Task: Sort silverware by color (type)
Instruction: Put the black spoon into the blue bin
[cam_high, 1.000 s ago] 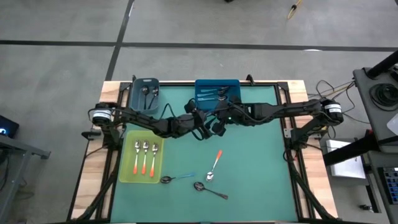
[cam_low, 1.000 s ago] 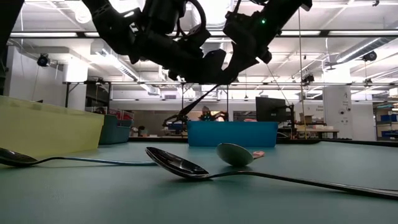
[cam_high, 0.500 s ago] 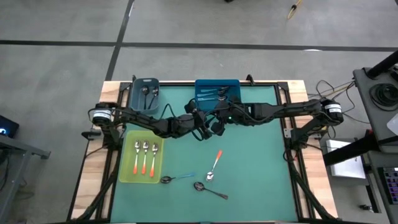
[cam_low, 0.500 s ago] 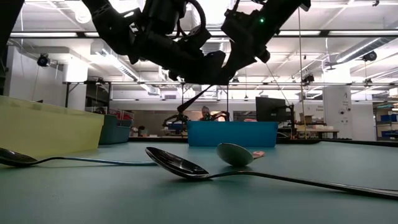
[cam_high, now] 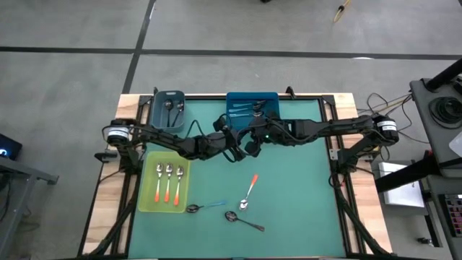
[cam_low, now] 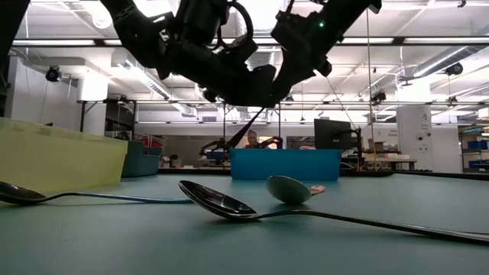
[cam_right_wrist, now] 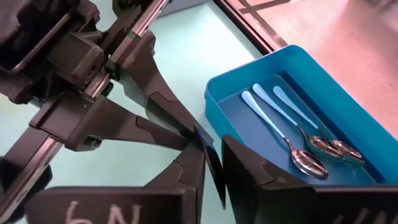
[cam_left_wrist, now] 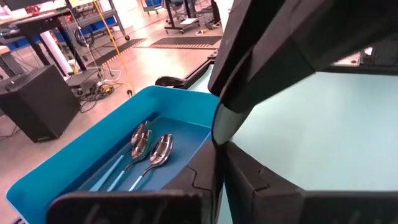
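The green table point(cam_high: 296, 188) is bare toward its right side and along the near edge, leaving wide room there; bins crowd the far edge and left side. Both arms reach inward from the table's sides and meet above the middle, held high off the surface. The left gripper point(cam_high: 237, 146) has its fingers pressed together, and the right gripper point(cam_high: 250, 141), just beside it, stands slightly parted; a thin dark strip shows at the meeting fingertips in the right wrist view, too unclear to name. The yellow-green tray point(cam_high: 148, 189) at the left holds three orange-handled spoons point(cam_high: 168, 184). The blue bin point(cam_high: 232, 100) at the far edge holds blue-handled spoons point(cam_right_wrist: 292, 137); the grey bin point(cam_high: 157, 115) beside it holds dark ones. Three spoons lie loose near the front, well below the grippers: an orange-handled spoon point(cam_high: 250, 190), a blue-handled spoon point(cam_high: 204, 207) and a dark spoon point(cam_high: 244, 219).
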Tool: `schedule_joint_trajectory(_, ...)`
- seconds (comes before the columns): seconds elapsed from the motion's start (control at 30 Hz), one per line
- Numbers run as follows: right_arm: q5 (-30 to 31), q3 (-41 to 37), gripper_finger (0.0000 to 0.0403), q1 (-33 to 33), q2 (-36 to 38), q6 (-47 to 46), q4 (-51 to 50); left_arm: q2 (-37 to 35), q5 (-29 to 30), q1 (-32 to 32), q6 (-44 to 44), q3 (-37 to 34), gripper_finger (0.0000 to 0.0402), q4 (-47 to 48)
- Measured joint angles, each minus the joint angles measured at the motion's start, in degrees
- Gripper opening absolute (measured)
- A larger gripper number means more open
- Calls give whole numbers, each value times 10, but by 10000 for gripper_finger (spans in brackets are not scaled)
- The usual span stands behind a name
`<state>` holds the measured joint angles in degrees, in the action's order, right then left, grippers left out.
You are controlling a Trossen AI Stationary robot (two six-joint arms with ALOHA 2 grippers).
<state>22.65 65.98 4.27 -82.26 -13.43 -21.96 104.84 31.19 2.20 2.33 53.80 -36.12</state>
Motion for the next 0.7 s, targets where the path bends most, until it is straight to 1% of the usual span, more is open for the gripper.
schedule_joint_trajectory(0.2, 0, 0, 92, 0, 0, -3, 5, -7, -3, 0, -16, 0, 0, 3)
schedule_joint_trajectory(0.27, 16, 0, 110, 0, 0, -3, 4, -13, -3, 0, -30, 0, 1, 16)
schedule_joint_trajectory(0.37, 47, 0, 132, -1, 4, -3, 2, -35, -4, 4, -68, 0, 1, 65)
schedule_joint_trajectory(0.47, 59, 0, 146, 0, 12, -5, 2, -66, -4, 12, -93, -2, 1, 118)
schedule_joint_trajectory(0.7, 59, 0, 154, 0, 16, -5, -3, -133, -4, 33, -136, -3, 1, 241)
